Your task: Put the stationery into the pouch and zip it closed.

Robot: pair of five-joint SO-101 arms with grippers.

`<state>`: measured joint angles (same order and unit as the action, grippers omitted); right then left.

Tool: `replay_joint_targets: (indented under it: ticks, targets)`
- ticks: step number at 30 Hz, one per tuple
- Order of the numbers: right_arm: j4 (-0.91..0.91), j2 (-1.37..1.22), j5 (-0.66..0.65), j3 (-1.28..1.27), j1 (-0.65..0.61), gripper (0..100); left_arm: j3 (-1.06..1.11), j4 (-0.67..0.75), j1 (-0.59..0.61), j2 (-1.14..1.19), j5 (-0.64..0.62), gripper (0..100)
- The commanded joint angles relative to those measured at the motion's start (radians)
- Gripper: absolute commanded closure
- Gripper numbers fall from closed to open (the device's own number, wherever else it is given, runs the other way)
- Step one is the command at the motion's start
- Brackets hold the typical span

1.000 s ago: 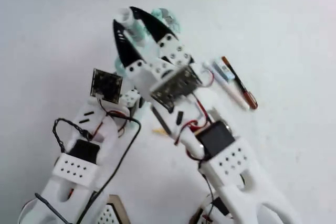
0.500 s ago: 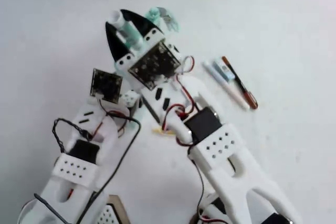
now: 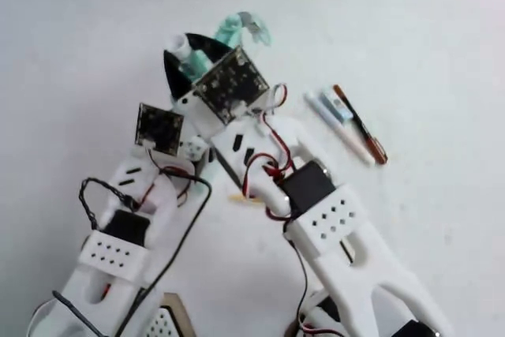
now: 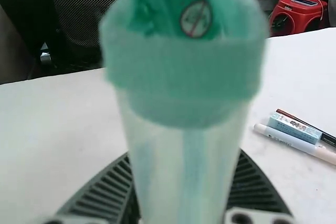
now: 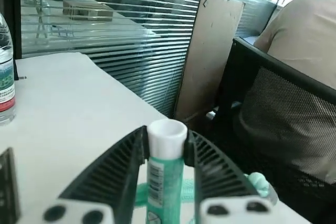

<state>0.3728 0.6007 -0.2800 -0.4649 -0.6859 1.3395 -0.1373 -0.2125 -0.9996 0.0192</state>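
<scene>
At the left we see the left arm [image 3: 118,219] lying low across the white table [image 3: 79,53]. The left gripper [image 4: 184,187] has a black ribbed jaw on either side of the translucent green pouch [image 4: 181,77] and is clamped on it. The pouch stands out ahead of the gripper with its mouth held open. Just right of that, the right arm [image 3: 331,219] crosses over from the near right. The right gripper [image 5: 165,145] is closed tight on a green glue stick [image 5: 164,177], white cap up. The stick's lower end is at the pouch's open mouth. Farther right, well apart from both grippers, three pieces of stationery lie together on the table: a small blue box [image 3: 334,106], a white pen [image 3: 344,132] and a reddish-brown pen [image 3: 360,125].
</scene>
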Motion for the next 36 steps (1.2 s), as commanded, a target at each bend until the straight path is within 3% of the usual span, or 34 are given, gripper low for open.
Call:
replay_joint_targets:
  ticks: [1,13,20,24,30,33,36]
  targets:
    - [0.097,0.005,0.061,0.106,0.031,85.1,-0.008,0.006,-0.010,-0.013,-0.006,80]
    - [0.236,0.028,0.081,0.166,0.116,83.6,-0.008,0.006,-0.007,-0.013,-0.003,80]
    - [0.412,0.171,0.081,0.138,0.289,83.6,-0.008,0.006,-0.005,-0.013,-0.003,80]
    - [0.473,0.245,0.077,-0.003,0.415,83.6,-0.008,0.006,-0.004,-0.013,-0.002,80]
    - [0.229,0.240,0.084,-0.408,0.591,83.6,-0.008,0.006,-0.001,-0.018,-0.002,80]
    - [0.056,0.189,0.077,-0.575,0.595,83.6,-0.008,0.006,-0.001,-0.013,-0.002,80]
    - [-0.007,0.119,0.075,-0.624,0.561,83.6,-0.008,0.006,-0.001,-0.013,-0.002,80]
